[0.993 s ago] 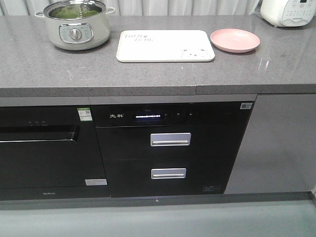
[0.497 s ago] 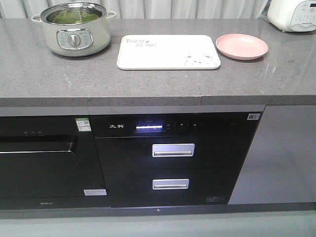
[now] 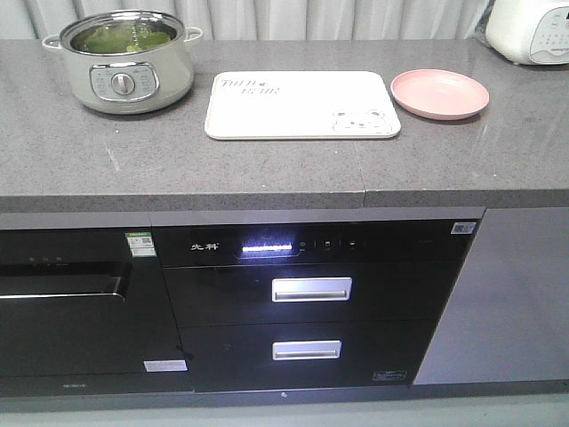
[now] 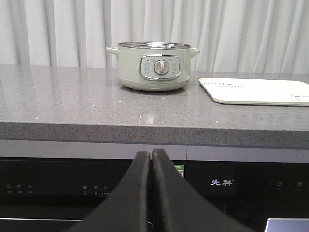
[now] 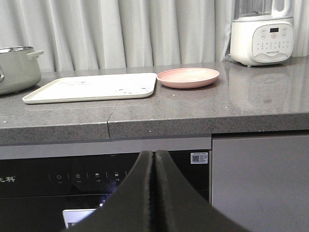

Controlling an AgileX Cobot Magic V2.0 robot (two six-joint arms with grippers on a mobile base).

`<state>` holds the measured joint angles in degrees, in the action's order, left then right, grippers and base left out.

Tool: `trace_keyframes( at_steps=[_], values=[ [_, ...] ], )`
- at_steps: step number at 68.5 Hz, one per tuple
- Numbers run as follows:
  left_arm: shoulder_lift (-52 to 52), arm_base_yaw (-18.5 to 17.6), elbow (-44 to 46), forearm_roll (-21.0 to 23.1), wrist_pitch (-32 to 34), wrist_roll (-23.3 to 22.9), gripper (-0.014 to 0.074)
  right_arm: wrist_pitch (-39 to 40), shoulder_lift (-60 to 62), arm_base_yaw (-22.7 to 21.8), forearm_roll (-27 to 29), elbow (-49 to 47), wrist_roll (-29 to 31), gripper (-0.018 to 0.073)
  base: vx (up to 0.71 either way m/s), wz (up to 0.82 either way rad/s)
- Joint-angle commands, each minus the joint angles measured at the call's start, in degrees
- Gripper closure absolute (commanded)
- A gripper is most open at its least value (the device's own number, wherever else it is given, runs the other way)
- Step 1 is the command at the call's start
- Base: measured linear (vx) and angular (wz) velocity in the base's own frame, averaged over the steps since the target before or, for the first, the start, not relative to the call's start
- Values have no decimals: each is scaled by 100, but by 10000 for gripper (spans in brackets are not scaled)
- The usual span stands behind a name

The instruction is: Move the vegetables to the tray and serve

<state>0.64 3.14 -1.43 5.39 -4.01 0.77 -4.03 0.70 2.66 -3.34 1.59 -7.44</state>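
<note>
Green vegetables (image 3: 120,38) lie inside a pale green electric pot (image 3: 124,62) at the back left of the grey counter. The cream-white tray (image 3: 284,111) with a bear print lies flat at the counter's middle. From the left wrist view the pot (image 4: 153,67) stands straight ahead and the tray (image 4: 256,92) to its right. My left gripper (image 4: 150,154) is shut and holds nothing, above counter height in front of the cabinets. My right gripper (image 5: 154,154) is also shut with nothing in it, facing the tray (image 5: 91,87). Neither gripper appears in the front view.
A round pink plate (image 3: 440,93) sits right of the tray. A white appliance (image 3: 533,31) stands at the counter's back right corner. Under the counter are black built-in appliances with two drawer handles (image 3: 311,289). Curtains hang behind the counter.
The counter has drawn closer and lower in the front view across the three frames; pot, tray and plate keep their places on it.
</note>
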Motion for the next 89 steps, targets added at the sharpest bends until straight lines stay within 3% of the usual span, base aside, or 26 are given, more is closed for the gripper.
trace_keyframes(
  at_steps=[1,89],
  values=[
    [78,-16,-159,50,401,-22,602,447,41,6,-68,92,-1,565,9,-1],
    [78,-16,-159,50,401,-22,602,447,41,6,-68,92,-1,565,8,-1]
  ],
)
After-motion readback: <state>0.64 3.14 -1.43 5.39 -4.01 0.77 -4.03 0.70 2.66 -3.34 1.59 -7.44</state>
